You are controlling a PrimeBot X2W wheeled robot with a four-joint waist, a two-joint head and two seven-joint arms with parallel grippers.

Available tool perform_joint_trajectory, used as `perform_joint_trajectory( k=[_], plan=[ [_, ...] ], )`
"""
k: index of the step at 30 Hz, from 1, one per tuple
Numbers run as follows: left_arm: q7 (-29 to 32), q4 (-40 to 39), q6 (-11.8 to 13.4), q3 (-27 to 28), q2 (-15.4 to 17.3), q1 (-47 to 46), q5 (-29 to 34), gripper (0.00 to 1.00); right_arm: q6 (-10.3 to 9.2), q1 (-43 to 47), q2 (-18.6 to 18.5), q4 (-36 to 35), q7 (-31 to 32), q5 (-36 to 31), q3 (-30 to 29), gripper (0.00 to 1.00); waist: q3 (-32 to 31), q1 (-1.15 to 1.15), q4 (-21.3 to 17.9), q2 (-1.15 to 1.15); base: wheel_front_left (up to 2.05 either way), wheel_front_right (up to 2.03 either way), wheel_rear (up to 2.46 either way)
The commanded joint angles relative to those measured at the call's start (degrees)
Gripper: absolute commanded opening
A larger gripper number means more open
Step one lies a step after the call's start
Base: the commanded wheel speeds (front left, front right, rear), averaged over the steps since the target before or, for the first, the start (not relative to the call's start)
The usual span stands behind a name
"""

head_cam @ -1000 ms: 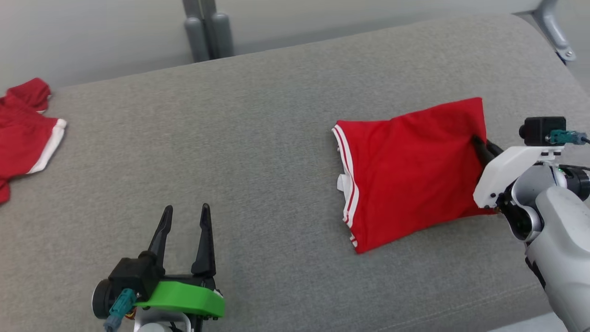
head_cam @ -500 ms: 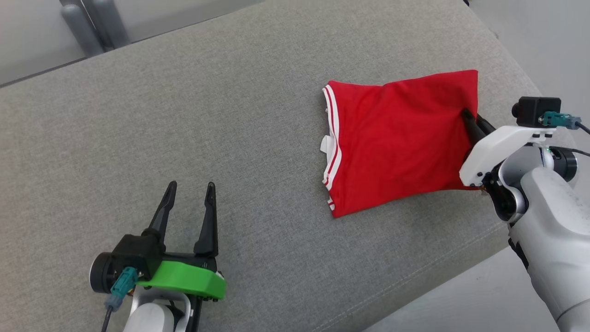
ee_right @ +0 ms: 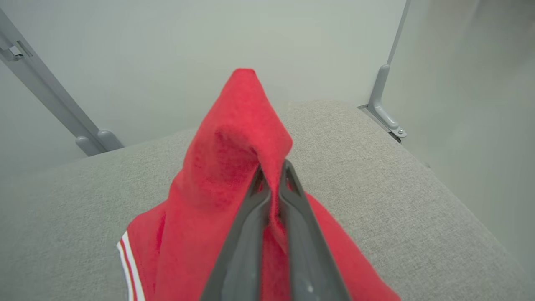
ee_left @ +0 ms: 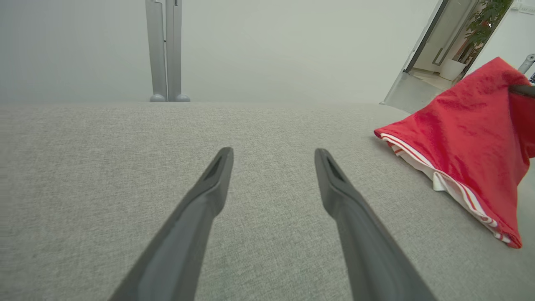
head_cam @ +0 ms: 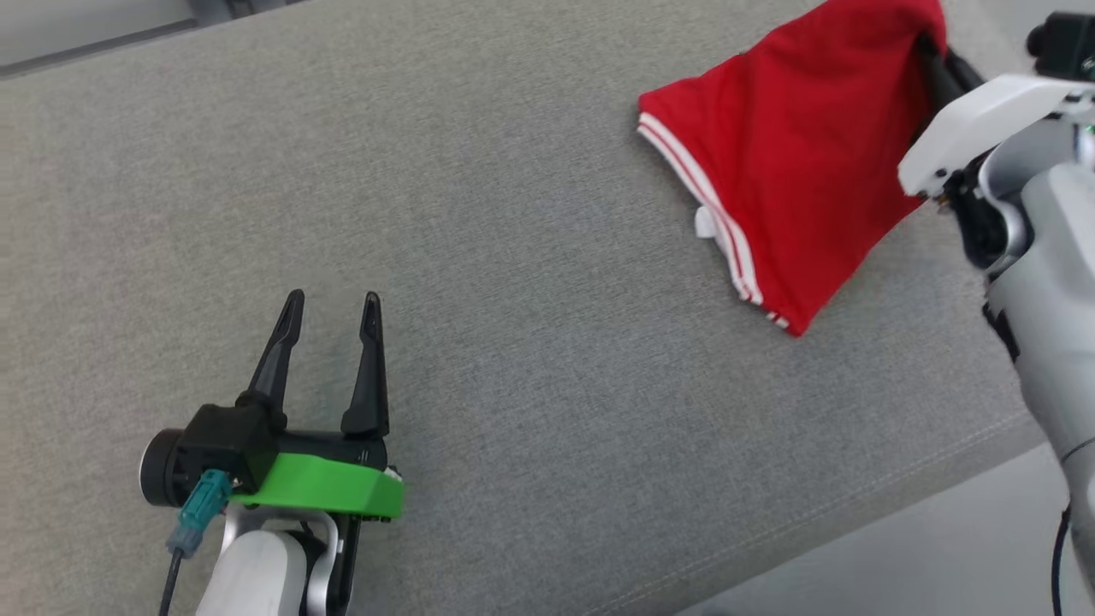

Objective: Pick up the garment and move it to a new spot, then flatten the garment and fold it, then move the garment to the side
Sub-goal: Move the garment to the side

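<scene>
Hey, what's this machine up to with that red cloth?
The robot's right gripper has its fingers shut on one edge of a folded red garment with white stripes. It holds that edge raised above the grey fabric cushion, while the striped end appears to rest on it. The left gripper is open and empty, over bare cushion. The garment looks folded, so it is probably being moved aside.

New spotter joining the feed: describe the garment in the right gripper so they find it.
Look to the right end of the wide grey cushion. There a folded red garment is partly lifted, pinched at one edge by the shut right gripper. White stripes along its hem set it off from the plain grey.
</scene>
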Motion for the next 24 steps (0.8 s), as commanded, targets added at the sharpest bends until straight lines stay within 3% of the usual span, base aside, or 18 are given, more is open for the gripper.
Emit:
perform_joint_trajectory(
  k=[1,15,22,23,24],
  plan=[
    [0.1,-0.6,0.1,-0.2,0.5,-1.3,0.5,1.00,-0.07,-2.3,-1.6,1.3,-0.7,-0.9,-0.8,0.00,2.7,0.00,3.4,0.00,0.00,0.00,0.00],
    [1.4,-5.4,0.8,-0.8,2.3,-3.4,1.8,1.00,-0.07,-13.0,-11.9,14.5,-4.8,-6.4,-6.7,0.00,10.3,0.00,9.2,0.00,0.00,0.00,0.00],
    [2.0,-6.7,1.1,-1.1,2.9,-3.3,2.1,1.00,-0.07,-15.0,-14.4,20.8,-8.7,-10.8,-9.8,0.00,12.0,0.00,9.8,0.00,0.00,0.00,0.00],
    [2.1,-6.8,1.2,-1.2,2.9,-3.3,2.2,1.00,-0.07,-15.3,-14.9,21.4,-9.5,-11.5,-10.9,0.07,12.1,0.00,9.8,0.00,0.00,0.00,0.00],
    [2.0,-6.9,1.2,-1.3,3.0,-3.3,2.1,1.00,-0.07,-15.2,-14.9,21.9,-9.9,-12.0,-11.6,0.59,12.2,0.00,9.9,0.00,0.00,0.00,0.00]
  ],
)
